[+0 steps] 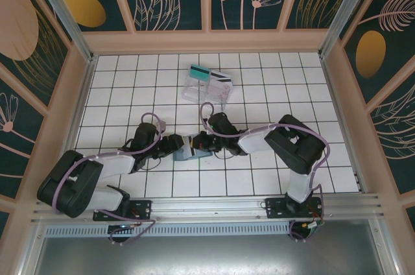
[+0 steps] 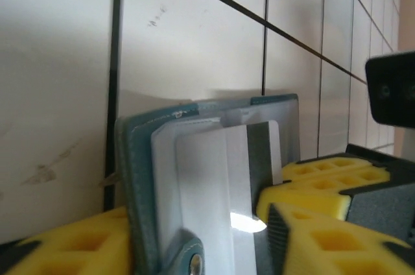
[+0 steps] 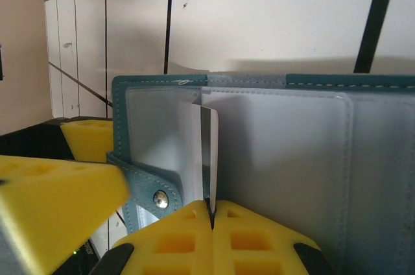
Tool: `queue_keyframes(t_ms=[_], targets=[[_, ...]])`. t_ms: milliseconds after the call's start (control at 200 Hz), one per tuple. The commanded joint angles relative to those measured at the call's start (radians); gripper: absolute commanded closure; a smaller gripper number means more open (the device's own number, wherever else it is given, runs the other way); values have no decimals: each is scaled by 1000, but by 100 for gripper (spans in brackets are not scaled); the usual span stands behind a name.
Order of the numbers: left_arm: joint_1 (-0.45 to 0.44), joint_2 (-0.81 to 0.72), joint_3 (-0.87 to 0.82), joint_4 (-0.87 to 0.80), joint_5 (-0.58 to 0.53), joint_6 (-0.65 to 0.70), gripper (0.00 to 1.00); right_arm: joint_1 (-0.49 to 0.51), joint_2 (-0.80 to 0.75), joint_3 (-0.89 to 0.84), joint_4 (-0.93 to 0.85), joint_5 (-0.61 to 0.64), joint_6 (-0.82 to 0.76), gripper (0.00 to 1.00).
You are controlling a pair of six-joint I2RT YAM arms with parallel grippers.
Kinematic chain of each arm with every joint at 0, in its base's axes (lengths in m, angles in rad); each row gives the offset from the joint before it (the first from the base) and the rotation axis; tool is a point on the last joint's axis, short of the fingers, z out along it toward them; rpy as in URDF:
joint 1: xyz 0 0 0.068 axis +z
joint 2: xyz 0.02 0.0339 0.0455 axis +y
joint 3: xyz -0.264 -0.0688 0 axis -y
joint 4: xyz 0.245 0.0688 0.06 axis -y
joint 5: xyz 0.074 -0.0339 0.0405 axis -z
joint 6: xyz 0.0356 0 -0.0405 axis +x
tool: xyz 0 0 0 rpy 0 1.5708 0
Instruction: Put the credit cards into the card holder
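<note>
Right gripper (image 3: 211, 213) clenched on striped card (image 3: 206, 152), upright in open card holder (image 3: 279, 158), table centre. Left gripper (image 1: 175, 147) parted astride holder flap. Teal card (image 1: 199, 72), whitish card (image 1: 221, 76) on one tray (image 1: 206, 93), 12 o'clock of holder.

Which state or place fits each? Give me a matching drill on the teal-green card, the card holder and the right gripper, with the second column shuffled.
1 teal-green card
2 card holder
3 right gripper

A open, slot pockets showing
B shut on the whitish striped card
C lying on the clear tray

Pairs: 1-C, 2-A, 3-B
</note>
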Motion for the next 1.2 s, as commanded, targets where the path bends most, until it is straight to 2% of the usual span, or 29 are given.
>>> queue_keyframes(t_ms=[0,115,170,230,315,345,475,535,776,1191], targets=[[9,-58,36,-253,-123,25,40,23,38,-33,-91,3,-29,100],[9,-100,82,-406,-231,39,41,22,41,-35,-94,15,-36,100],[9,-88,98,-451,-268,40,45,23,42,-35,-96,17,-37,100],[10,-59,104,-472,-278,41,54,23,44,-35,-98,20,-41,100],[9,-10,101,-457,-265,40,76,23,43,-35,-98,20,-43,100],[9,5,99,-445,-259,40,79,23,43,-35,-99,20,-43,100],[11,44,93,-396,-231,40,81,23,38,-37,-103,24,-47,100],[10,55,93,-375,-213,40,87,23,37,-38,-102,24,-47,100],[11,105,81,-288,-136,24,100,34,54,1,-114,10,-52,100],[6,75,17,-221,-102,-12,100,66,103,101,-151,42,-72,100]])
